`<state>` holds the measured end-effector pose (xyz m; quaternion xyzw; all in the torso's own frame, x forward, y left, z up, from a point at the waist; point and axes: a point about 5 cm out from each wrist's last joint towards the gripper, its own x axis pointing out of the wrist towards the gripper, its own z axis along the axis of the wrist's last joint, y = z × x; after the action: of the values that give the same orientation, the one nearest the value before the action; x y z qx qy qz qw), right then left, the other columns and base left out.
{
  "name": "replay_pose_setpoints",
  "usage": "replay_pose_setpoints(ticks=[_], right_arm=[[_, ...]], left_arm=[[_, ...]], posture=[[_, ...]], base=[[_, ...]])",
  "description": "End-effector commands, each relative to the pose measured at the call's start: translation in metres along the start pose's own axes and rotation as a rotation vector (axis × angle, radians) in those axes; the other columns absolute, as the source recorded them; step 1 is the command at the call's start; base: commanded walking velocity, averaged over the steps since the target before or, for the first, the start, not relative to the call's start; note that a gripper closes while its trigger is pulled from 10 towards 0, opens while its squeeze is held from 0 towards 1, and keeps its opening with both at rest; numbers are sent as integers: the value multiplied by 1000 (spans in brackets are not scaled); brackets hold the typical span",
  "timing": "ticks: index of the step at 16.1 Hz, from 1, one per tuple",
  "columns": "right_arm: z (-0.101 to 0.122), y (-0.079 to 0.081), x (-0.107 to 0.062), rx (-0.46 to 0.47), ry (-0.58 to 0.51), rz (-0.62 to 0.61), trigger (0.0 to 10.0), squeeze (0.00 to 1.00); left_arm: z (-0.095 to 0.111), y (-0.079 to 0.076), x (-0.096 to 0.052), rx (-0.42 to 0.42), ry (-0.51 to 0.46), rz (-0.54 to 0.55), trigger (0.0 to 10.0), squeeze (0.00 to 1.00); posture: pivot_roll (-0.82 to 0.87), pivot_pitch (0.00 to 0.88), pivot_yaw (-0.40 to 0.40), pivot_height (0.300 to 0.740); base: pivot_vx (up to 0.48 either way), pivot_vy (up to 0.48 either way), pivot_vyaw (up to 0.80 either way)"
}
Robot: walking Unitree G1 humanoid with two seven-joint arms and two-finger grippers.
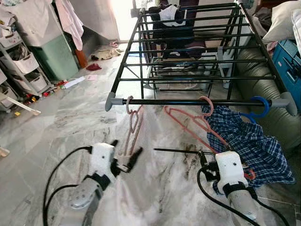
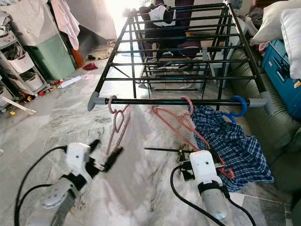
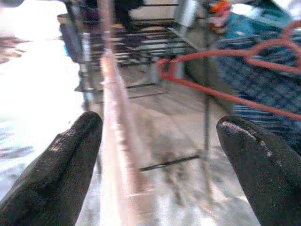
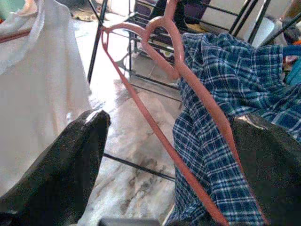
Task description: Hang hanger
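Left wrist view: the left gripper (image 3: 157, 155) has its two black fingers (image 3: 56, 174) spread wide, with the pale pink hanger (image 3: 117, 155) running up between them, close to one finger and touching neither that I can see.
Left gripper state: open, holding nothing; from the head it sits just below the lower end of the pale pink hanger (image 1: 133, 129).
Right gripper: the right gripper (image 4: 174, 174) is also spread open; the red hanger (image 4: 188, 94) passes between its fingers, with the plaid shirt (image 4: 221, 141) lying against it on the far side.
Right gripper place: in the head view the right gripper (image 1: 207, 165) sits low, against the lower end of the red hanger (image 1: 197, 125), with the shirt just beyond.
Task's thing: both hangers already have their hooks over the front rail (image 1: 197, 101) of the drying rack (image 1: 141, 70), up and ahead of the grippers; a blue hanger (image 1: 257, 110) hooks on farther out to the right.
Step in hand: judged as the release after hooking, since hooks sit on the rail and neither gripper grips.
Next move calls for: drawing each gripper straight back and down so no finger snags a hanger's lower bar and lifts its hook off.
Beyond: a marble floor (image 1: 70, 127) lies under everything.
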<state>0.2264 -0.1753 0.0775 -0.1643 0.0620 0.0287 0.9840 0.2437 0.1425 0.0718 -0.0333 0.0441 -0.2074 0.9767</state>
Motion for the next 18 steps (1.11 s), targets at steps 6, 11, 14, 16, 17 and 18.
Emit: replay_pose_setpoints(ticks=[6, 11, 14, 16, 17, 18], right_arm=[[13, 17, 4, 12, -54, 97, 10000, 4], [19, 24, 15, -7, -80, 180, 10000, 0], [24, 25, 23, -10, -98, 199, 10000, 0], [24, 26, 23, -10, -99, 205, 10000, 0], [26, 27, 23, -2, -102, 209, 10000, 0], [26, 29, 23, 9, -103, 209, 10000, 0]], left_arm=[[-6, 15, -6, 87, 37, 181, 10000, 0], [-7, 17, -12, 85, 32, 266, 10000, 0], [-6, 21, -12, 91, 25, 315, 10000, 0], [-6, 20, -12, 90, 25, 315, 10000, 0], [-7, 20, -12, 96, 27, 319, 10000, 0], [-8, 22, -13, 104, 33, 326, 10000, 0]], posture=[[-120, 0, 107, 740], [-76, 0, 63, 740], [-64, 0, 51, 740], [-63, 0, 51, 740], [-67, 0, 53, 740], [-74, 0, 58, 740]], base=[[0, 0, 667], [0, 0, 800], [0, 0, 800], [0, 0, 800], [0, 0, 800], [0, 0, 800]])
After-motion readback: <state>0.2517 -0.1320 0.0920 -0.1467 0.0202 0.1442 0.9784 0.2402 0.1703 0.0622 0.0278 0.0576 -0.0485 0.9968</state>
